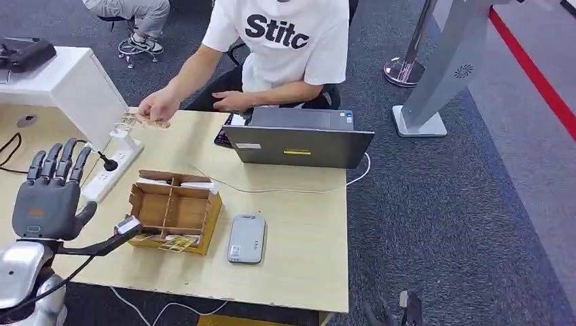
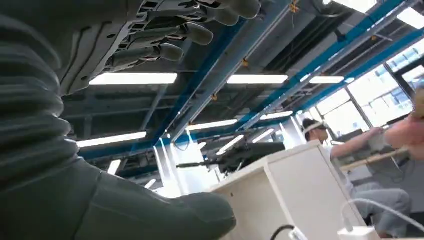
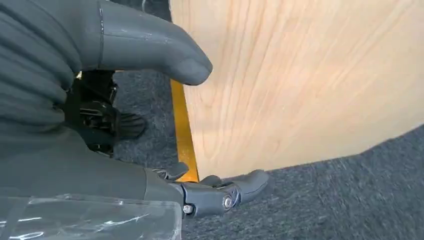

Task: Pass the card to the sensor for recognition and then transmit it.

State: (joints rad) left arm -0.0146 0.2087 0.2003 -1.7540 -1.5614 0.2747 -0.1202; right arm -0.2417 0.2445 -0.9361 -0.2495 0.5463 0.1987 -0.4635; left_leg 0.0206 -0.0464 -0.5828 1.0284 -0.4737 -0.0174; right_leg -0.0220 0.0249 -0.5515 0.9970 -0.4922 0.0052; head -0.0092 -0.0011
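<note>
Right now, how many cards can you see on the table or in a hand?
2 groups: cards lie at the near edge of the box, and a person's hand holds one card at the far side. More may be hidden inside the box.

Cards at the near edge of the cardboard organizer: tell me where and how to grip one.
Take a card by its near edge, which juts past the cardboard organizer toward the robot. The cards lie flat, so probably pinch that overhang from the front. The left robot hand is raised, open, beside the organizer.
</note>
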